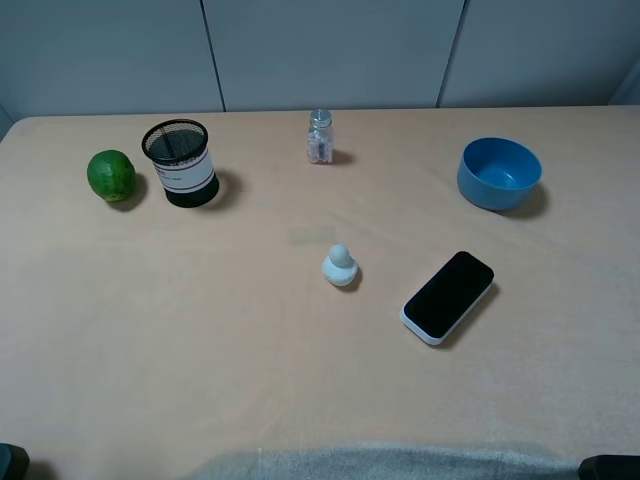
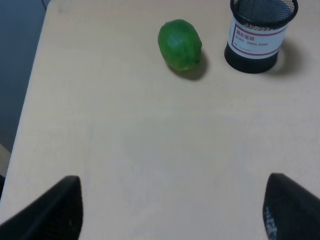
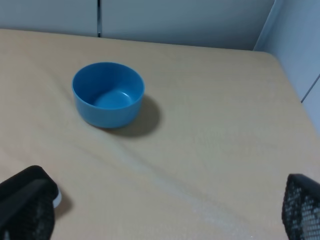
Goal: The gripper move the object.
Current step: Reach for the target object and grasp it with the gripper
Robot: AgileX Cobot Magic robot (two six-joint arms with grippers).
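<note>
The object, a tiny pale white-bluish figurine (image 1: pixel 340 266) with a round head on a wider base, stands upright near the middle of the table. It shows in neither wrist view. My left gripper (image 2: pixel 172 220) is open and empty, its black fingers (image 2: pixel 50 212) spread wide over bare table at the near left. My right gripper (image 3: pixel 165 215) is open and empty too, its fingers (image 3: pixel 302 207) wide apart at the near right. In the exterior high view only dark bits of the arms (image 1: pixel 12 462) show at the bottom corners, far from the figurine.
A green lime (image 1: pixel 111 175) and a black mesh pen cup (image 1: pixel 181 162) stand at the far left. A clear glass shaker (image 1: pixel 320 137) stands far centre, a blue bowl (image 1: pixel 499 173) far right. A black phone (image 1: pixel 449 296) lies right of the figurine.
</note>
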